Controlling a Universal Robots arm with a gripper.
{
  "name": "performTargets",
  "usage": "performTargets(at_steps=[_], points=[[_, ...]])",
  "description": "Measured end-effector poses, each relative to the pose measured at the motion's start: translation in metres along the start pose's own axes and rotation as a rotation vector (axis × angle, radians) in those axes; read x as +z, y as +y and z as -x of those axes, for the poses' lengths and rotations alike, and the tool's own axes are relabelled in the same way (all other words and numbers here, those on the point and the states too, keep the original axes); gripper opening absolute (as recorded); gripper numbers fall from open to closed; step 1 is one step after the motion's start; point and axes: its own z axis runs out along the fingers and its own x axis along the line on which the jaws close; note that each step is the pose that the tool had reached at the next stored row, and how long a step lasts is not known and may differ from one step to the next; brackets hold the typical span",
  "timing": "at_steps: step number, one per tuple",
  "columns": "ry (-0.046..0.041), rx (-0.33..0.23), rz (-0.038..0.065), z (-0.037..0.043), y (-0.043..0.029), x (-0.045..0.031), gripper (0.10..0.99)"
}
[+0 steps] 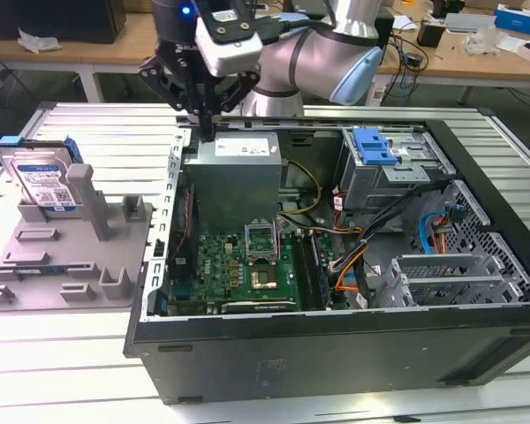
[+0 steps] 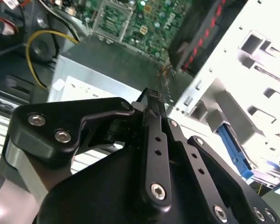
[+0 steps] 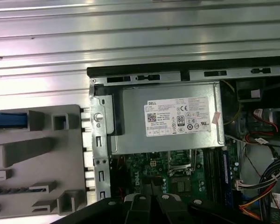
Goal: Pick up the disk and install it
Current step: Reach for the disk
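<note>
The disk (image 1: 44,181), silver-grey with a white-and-blue label and a blue carrier rail, stands upright in a slot of the grey holder (image 1: 71,265) at the exterior view's left, outside the computer case. Its blue rail (image 3: 7,120) also appears in the first wrist view. My gripper (image 1: 208,131) hangs over the case's back left corner, above the grey power-supply box (image 1: 238,168), well to the right of the disk. In the second wrist view my gripper (image 2: 153,98) has its black fingers pressed together with nothing between them.
The open computer case (image 1: 336,353) lies on the slatted metal table. Inside are the green motherboard (image 1: 247,265), loose cables and a grey drive cage with a blue latch (image 1: 375,146) at the back right. A cluttered bench runs behind the table.
</note>
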Motion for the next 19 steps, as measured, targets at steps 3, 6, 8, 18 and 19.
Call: performTargets(at_steps=[3, 6, 8, 18, 19], points=[[0.0001, 0.0, 0.0, -0.0138, 0.0029, 0.0005, 0.106], [0.0001, 0.0, 0.0, -0.0294, 0.0069, 0.0014, 0.106], [0.0002, 0.0, 0.0, -0.0434, 0.0105, 0.0025, 0.106], [0.0002, 0.001, -0.001, -0.1016, 0.0252, 0.008, 0.106], [0.0002, 0.001, -0.001, -0.1055, 0.0262, 0.0084, 0.106]])
